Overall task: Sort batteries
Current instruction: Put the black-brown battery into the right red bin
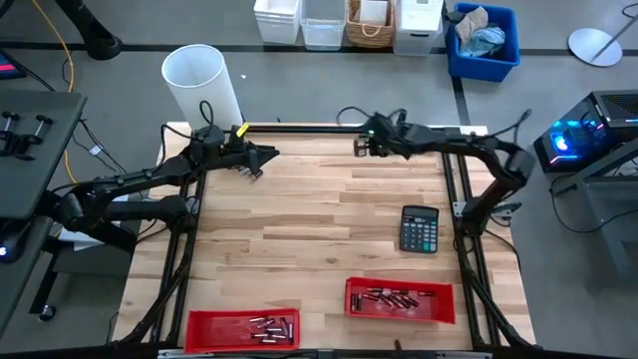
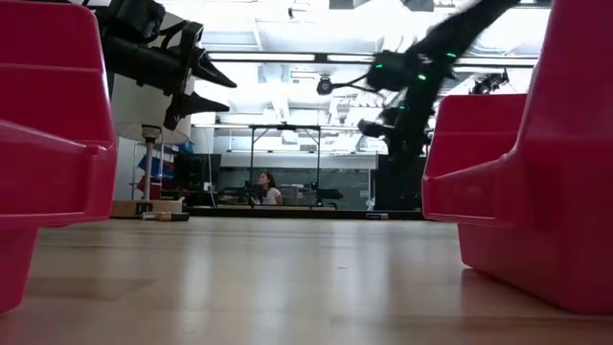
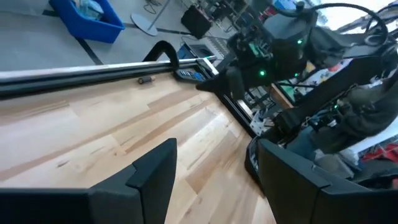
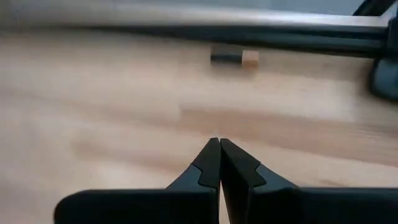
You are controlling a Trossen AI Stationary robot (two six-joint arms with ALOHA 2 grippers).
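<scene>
Several small dark and silvery batteries lie in the left red tray (image 1: 271, 326) and in the right red tray (image 1: 391, 297) at the table's near edge. One loose battery (image 4: 233, 58), dark with a copper-coloured end, lies on the wood close to the far rail; it also shows in the left wrist view (image 3: 145, 79). My left gripper (image 1: 257, 162) is open and empty above the far left of the table. My right gripper (image 4: 219, 147) is shut and empty above the far middle, a little short of the loose battery.
A black calculator (image 1: 420, 228) lies at the right of the table. A black frame rail (image 1: 299, 126) runs along the far edge. A white cylindrical bin (image 1: 202, 82) stands beyond the far left corner. The two red trays' walls (image 2: 57, 144) fill the sides of the low view.
</scene>
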